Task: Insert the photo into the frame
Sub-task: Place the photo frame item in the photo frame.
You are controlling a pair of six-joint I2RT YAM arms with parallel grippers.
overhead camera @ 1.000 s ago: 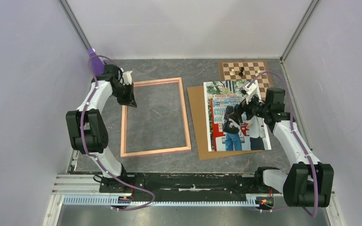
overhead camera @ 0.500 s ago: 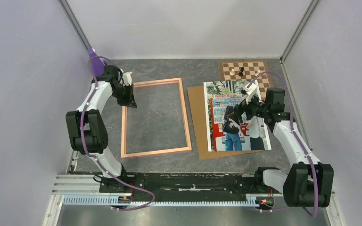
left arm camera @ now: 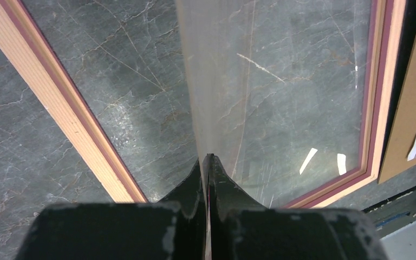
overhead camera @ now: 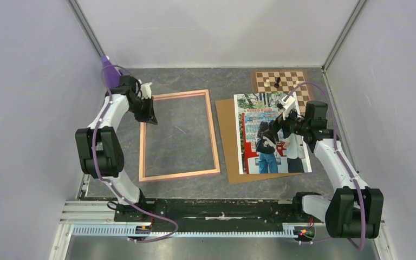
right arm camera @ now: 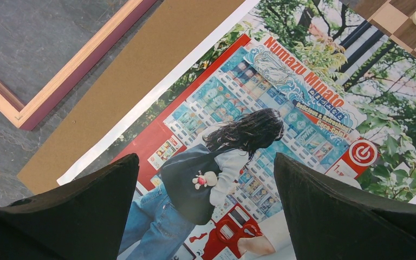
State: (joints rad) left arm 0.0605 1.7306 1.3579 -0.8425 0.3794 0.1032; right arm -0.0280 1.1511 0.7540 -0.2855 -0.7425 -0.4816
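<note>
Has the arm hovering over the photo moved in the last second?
No. The right gripper, open, sits over the same spot on the photo, equally far from the chessboard.

A fixed camera, high behind the arm bases, looks down and forward over the whole table (overhead camera: 189, 81). The left wrist camera looks steeply down past the left gripper (left arm camera: 207, 160), pinched on a clear sheet (left arm camera: 216, 81), close above the frame (left arm camera: 59, 103). The right wrist camera looks down between the spread jaws of the right gripper (right arm camera: 206, 157), close above the photo (right arm camera: 303, 92). Both wrist views share one frame rail and the brown backing board (right arm camera: 141, 81).
</note>
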